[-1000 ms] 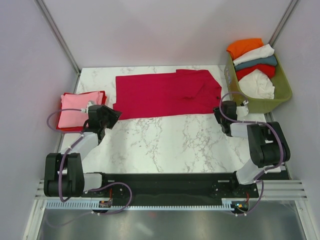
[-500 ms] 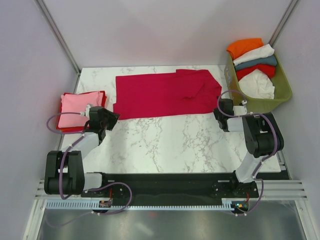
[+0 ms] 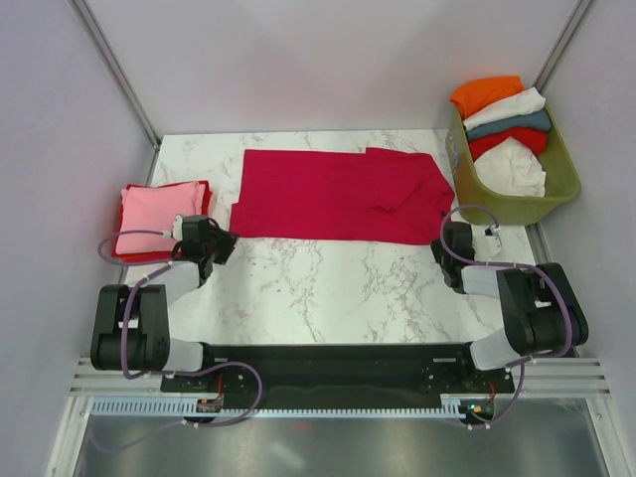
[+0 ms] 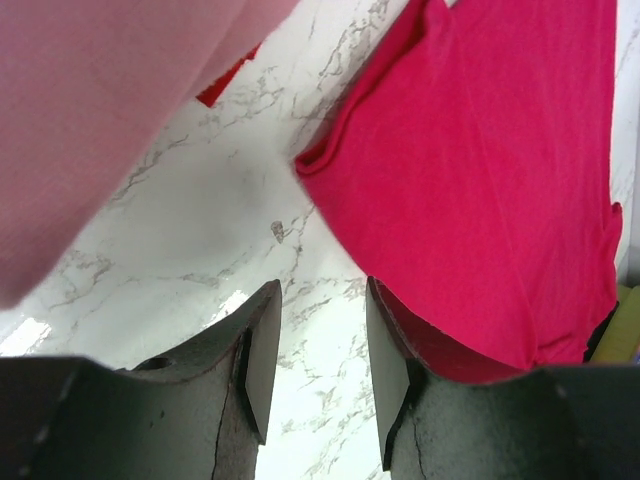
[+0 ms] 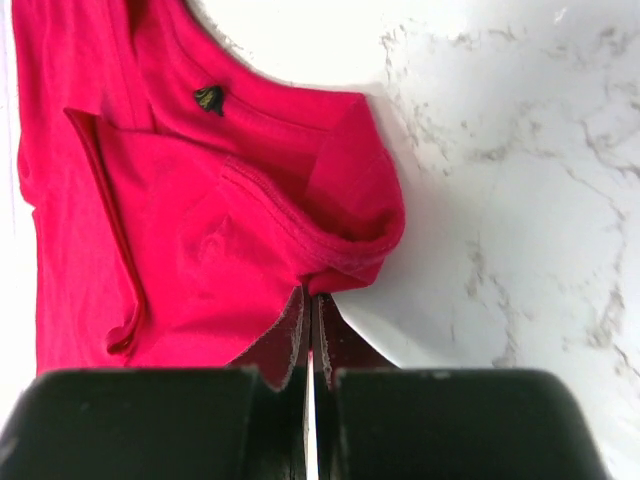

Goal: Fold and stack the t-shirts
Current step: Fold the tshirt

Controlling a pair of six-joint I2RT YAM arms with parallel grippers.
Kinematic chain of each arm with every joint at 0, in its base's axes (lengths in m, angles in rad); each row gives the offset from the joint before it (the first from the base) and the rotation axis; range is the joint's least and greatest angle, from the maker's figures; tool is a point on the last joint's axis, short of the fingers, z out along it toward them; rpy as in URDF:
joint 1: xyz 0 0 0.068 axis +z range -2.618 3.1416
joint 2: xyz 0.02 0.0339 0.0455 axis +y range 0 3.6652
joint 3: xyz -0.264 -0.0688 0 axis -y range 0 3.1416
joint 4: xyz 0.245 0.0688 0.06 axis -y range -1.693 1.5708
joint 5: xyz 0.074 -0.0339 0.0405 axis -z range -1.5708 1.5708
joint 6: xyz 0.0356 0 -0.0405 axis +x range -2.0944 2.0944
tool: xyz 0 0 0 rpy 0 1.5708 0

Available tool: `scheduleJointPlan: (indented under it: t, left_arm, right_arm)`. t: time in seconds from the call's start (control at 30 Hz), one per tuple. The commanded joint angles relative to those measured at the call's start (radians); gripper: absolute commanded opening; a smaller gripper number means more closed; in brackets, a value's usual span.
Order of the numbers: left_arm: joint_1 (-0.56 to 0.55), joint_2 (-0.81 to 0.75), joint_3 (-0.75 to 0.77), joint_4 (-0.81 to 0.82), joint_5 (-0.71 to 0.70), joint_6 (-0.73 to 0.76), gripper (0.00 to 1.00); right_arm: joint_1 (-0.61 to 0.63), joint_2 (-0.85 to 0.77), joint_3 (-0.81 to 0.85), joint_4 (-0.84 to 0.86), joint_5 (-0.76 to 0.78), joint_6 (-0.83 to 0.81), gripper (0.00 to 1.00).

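Right fingers point(image 5: 288, 345): pressed together, pinching the near edge of the crimson t-shirt point(image 3: 338, 194) at its sleeve end. Left fingers point(image 4: 262, 350): spread, nothing between them, bare marble showing in the gap. One finger stands just over the shirt's near hem. Whether it touches the cloth cannot be told.

Surface point(image 3: 328, 288): white marble pattern, carrying all items noted below.

Crimson t-shirt: largest item. It lies flat across the far half of the surface, long side running left to right. The right end is rumpled, with the sleeve folded over the body. Its right corner lies just beside the basket point(image 3: 561, 184), at the right fingers.

Basket: olive-green plastic, at the far right corner of the surface. It holds bunched shirts. From far to near these are an orange t-shirt point(image 3: 485, 92), a white t-shirt point(image 3: 509, 106), a teal t-shirt point(image 3: 519, 123), a red shirt point(image 3: 507, 141) and another white one point(image 3: 517, 167).

Pink t-shirt point(image 3: 149, 214): folded, at the left edge of the surface. It rests on a folded red t-shirt point(image 3: 204, 189) whose border shows around it. The stack is apart from the crimson t-shirt, with the left fingers near its right side.

Label point(image 5: 208, 97): small and dark, inside the crimson t-shirt's collar, seen in the right wrist view.
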Motion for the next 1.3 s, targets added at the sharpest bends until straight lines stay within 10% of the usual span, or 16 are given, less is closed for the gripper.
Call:
scheduleJointPlan:
  t: [0.0, 0.63, 0.87, 1.27]
  left_arm:
    - [0.004, 0.037, 0.005, 0.07, -0.015, -0.045, 0.46]
    - [-0.02, 0.287, 0.142, 0.121, -0.057, -0.088, 0.4]
    - [-0.025, 0.327, 0.163, 0.118, -0.054, -0.094, 0.02]
    - [-0.025, 0.154, 0.17, -0.019, -0.054, -0.045, 0.02]
  right_arm:
    - [0.007, -0.056, -0.023, -0.003, 0.017, -0.01, 0.0]
    - [0.01, -0.106, -0.037, -0.003, -0.016, -0.021, 0.0]
    - [0.012, -0.13, -0.026, -0.023, -0.013, -0.02, 0.0]
    - [0.012, -0.234, 0.037, -0.218, 0.04, -0.066, 0.0]
